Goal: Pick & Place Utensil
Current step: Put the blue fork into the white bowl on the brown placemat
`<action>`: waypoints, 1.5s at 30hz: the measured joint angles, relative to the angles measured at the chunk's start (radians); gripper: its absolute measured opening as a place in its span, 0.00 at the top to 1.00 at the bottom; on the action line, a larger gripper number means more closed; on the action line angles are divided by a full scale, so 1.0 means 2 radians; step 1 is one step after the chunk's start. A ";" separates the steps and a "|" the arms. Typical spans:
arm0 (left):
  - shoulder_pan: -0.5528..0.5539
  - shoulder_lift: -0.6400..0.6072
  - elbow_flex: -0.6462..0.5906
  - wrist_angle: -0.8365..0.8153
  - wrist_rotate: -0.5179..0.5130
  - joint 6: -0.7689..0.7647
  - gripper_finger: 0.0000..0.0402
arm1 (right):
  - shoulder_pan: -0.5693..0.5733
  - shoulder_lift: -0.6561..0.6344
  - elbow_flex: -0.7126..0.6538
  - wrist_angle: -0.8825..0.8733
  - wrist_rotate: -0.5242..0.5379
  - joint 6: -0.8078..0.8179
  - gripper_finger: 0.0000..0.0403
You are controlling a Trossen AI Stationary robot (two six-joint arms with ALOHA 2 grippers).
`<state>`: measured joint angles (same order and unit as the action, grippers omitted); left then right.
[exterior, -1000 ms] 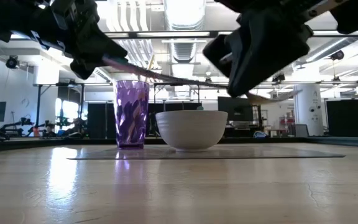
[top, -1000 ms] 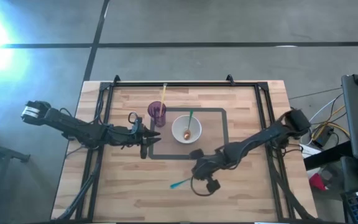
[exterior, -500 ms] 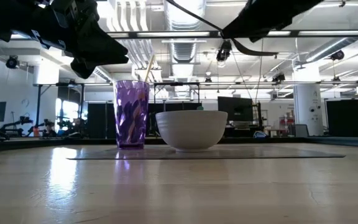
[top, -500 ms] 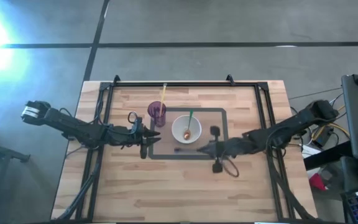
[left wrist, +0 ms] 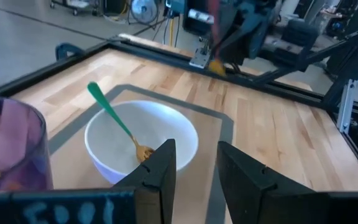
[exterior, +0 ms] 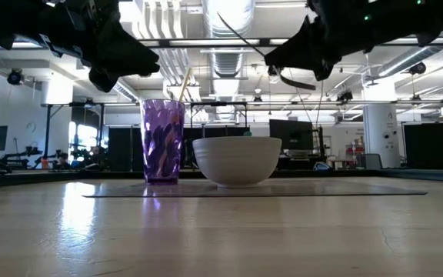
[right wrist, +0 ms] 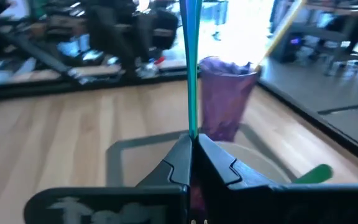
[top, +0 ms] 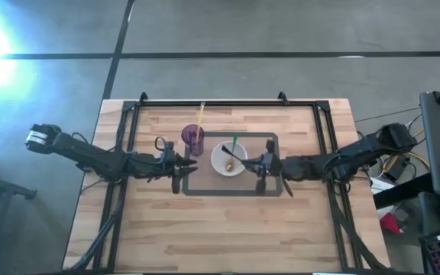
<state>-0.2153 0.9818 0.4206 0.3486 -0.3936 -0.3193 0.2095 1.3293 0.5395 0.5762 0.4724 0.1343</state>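
Note:
A white bowl (top: 229, 159) stands on the dark-outlined mat with a green-handled spoon (top: 232, 145) leaning in it. A purple cup (top: 193, 139) to its left holds a yellow stick (top: 201, 114). My right gripper (top: 260, 163) hovers just right of the bowl, shut on a teal utensil (top: 234, 154) whose free end reaches over the bowl. My left gripper (top: 183, 163) hangs open above the table, near the cup's left side, touching nothing. In the left wrist view the bowl is mostly left of the gap between its fingers (left wrist: 160, 171). My right gripper pinches the teal utensil's shaft (right wrist: 192, 127) between its two fingers, part-way along. The fingers come level from the table's right and point left, along the shaft. The utensil is lifted clear and sticks out forward past the fingertips, over the bowl's rim.
A black frame rail (top: 220, 101) runs around the working area, with side rails at left and right. Bare wooden table (top: 228, 229) lies on the near side of the mat. Cables and equipment sit beyond the table's right edge.
My right gripper, shut on the teal utensil, has carried it up off the near part of the table, toward the far edge and the bowl. It has turned so the fingers point left, and the utensil's free end now hangs over the bowl. The left arm kept still.

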 joint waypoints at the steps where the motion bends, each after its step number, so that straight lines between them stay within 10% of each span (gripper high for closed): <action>1: 0.000 -0.002 0.000 0.002 -0.001 0.003 0.73 | -0.003 0.008 0.000 0.015 0.009 0.001 0.98; 19: 0.002 -0.025 0.000 0.009 -0.025 0.039 0.73 | -0.015 0.186 0.015 0.274 0.150 0.051 0.98; 45: 0.003 -0.028 0.000 0.031 -0.032 0.057 0.73 | -0.044 0.289 0.111 0.182 0.158 0.063 0.98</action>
<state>-0.2089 0.9249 0.4210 0.4101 -0.4583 -0.2050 0.1214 1.9072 0.7622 0.9400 0.7877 0.2593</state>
